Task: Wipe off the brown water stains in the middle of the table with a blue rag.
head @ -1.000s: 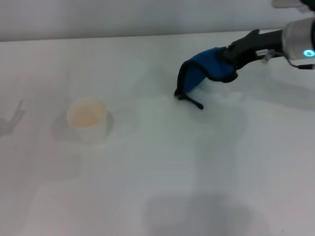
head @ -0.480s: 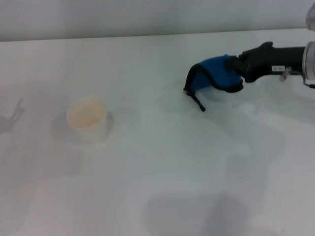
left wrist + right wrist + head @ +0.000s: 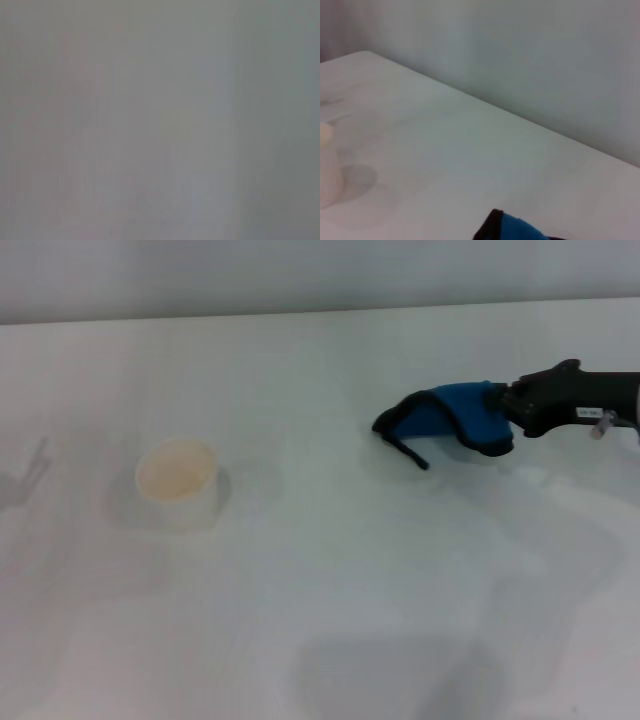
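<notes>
The right gripper (image 3: 505, 420) reaches in low over the white desk (image 3: 330, 570), its fingers closed on the blue rag (image 3: 455, 415), which trails from the fingertips with its black edge touching the surface. A paper cup (image 3: 178, 480) stands well apart from the fingers, beyond the rag's free end.

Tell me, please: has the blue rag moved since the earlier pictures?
Yes. In the head view the blue rag, held by the right gripper, has slid to the robot's right, farther from the paper cup, which stayed in place on the table.
</notes>
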You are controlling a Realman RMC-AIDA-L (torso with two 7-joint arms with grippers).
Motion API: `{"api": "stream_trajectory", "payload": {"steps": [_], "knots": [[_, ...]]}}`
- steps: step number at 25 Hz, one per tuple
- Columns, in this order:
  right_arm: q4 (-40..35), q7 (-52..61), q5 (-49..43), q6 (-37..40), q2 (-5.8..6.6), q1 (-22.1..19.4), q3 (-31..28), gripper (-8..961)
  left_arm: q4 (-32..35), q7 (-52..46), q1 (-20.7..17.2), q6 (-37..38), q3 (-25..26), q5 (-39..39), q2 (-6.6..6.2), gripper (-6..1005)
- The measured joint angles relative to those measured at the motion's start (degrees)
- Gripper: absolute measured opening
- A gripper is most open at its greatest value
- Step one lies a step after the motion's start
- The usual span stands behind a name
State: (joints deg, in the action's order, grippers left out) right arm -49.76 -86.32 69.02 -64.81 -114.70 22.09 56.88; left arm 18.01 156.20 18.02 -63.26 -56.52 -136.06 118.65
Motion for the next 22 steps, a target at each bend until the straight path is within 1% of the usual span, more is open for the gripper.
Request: {"api": "stream_trajectory", "payload": {"steps": [2, 6, 8, 13, 19, 22], "knots": [[0.7, -0.5, 0.0, 0.1, 0.23, -0.2, -0.9, 31, 0.0, 0.0, 0.0, 0.0, 0.0, 0.0, -0.01, 877], [2.5, -0.8, -0.1, 0.2, 1.08, -0.2, -1.3, 32, 0.0, 0.0, 0.0, 0.0, 0.0, 0.0, -0.09, 878], [3.1, -1.1, -0.1, 0.3, 1.26, -0.3, -1.3, 33, 0.0, 0.0, 0.0, 0.1, 0.0, 0.0, -0.09, 878], [3.8, -1.3, -0.2, 0.5, 1.17, -0.3, -1.2, 34, 0.0, 0.0, 0.1, 0.1, 0.0, -0.1, -0.09, 876], [3.9, -1.1, -0.5, -0.5, 1.07, -0.2, -1.2, 138, 0.0, 0.0, 0.2, 0.1, 0.0, 0.0, -0.09, 877], [3.9, -0.8, -0.2, -1.2, 1.18, -0.3, -2.3, 273, 0.0, 0.0, 0.2, 0.0, 0.0, 0.0, -0.09, 877]]}}
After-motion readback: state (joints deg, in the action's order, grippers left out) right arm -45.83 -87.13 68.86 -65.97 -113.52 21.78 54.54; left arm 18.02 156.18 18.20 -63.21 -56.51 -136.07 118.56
